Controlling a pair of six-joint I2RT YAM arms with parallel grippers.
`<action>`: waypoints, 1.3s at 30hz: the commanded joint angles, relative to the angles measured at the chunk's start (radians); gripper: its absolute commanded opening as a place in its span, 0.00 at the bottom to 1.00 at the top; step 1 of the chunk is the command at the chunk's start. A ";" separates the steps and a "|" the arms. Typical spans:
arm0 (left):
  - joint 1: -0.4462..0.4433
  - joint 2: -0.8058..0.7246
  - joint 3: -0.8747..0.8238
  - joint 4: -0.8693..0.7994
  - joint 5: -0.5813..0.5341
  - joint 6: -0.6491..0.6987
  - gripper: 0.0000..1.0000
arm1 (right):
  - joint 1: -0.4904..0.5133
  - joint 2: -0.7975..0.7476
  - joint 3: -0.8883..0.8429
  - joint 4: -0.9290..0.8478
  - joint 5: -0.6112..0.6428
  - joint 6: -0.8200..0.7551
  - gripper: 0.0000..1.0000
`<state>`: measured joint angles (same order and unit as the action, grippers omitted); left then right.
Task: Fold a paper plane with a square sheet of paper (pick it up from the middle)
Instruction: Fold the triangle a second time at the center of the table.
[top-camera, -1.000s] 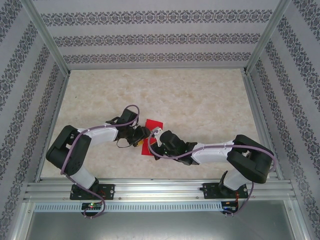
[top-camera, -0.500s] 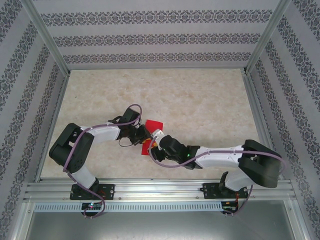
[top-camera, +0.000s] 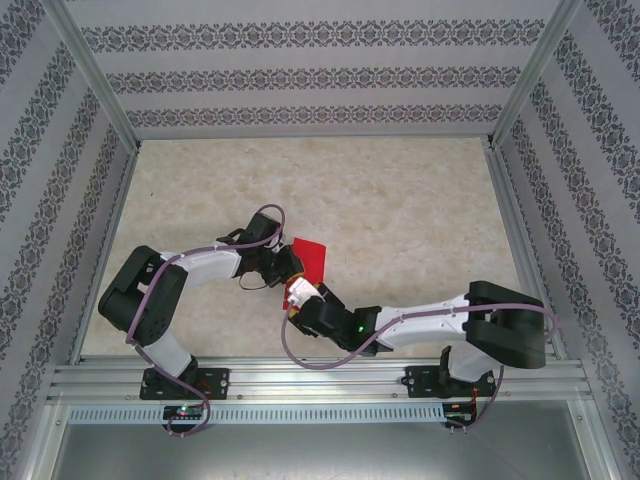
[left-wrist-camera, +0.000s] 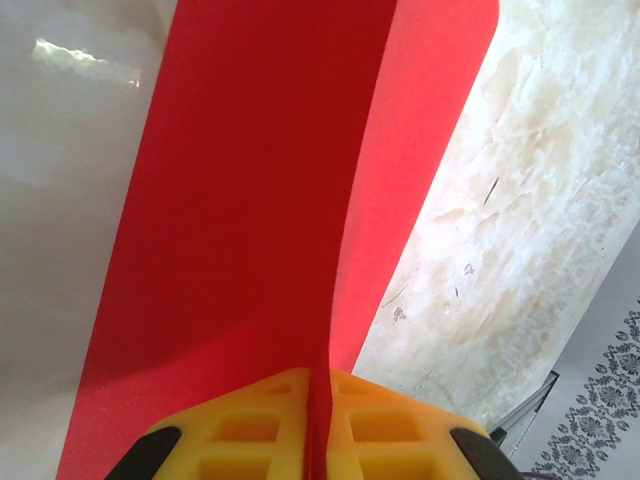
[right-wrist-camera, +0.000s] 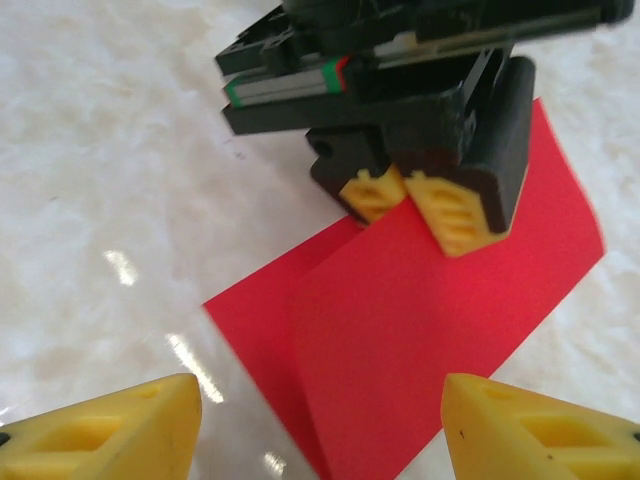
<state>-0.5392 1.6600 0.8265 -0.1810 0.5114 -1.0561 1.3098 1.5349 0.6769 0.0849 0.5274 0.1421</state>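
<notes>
On the pale marbled tabletop (top-camera: 420, 200), toward its near edge, the red square sheet of paper (top-camera: 312, 258) is seen doubled over along one crease. It is pinched at that fold by the left end effector (right-wrist-camera: 420, 205), jaws clamped tight. The right end effector (right-wrist-camera: 320, 430) is held wide and empty just before it. No nose or wings are shaped yet; most of the folding is judged left.

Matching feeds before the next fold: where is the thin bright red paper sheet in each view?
Top external: the thin bright red paper sheet sits at centre, just right of the left gripper.
Left wrist: the sheet fills the middle, rising from the bottom edge.
Right wrist: the sheet spans centre to right, lower half.
Shared landmark: the left gripper's yellow fingers, shut on the sheet's edge.
</notes>
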 joint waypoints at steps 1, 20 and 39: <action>-0.013 0.009 0.024 -0.016 0.003 0.021 0.11 | 0.014 0.070 0.086 -0.013 0.174 -0.043 0.64; -0.013 -0.015 0.052 -0.097 -0.044 0.055 0.17 | 0.002 0.118 0.096 -0.008 0.166 0.029 0.12; -0.013 -0.304 0.012 -0.312 -0.369 0.172 0.54 | -0.290 0.019 -0.048 0.178 -0.538 0.332 0.10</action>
<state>-0.5396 1.3758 0.8730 -0.4751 0.1585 -0.9161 1.0443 1.5860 0.6571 0.1822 0.1608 0.3973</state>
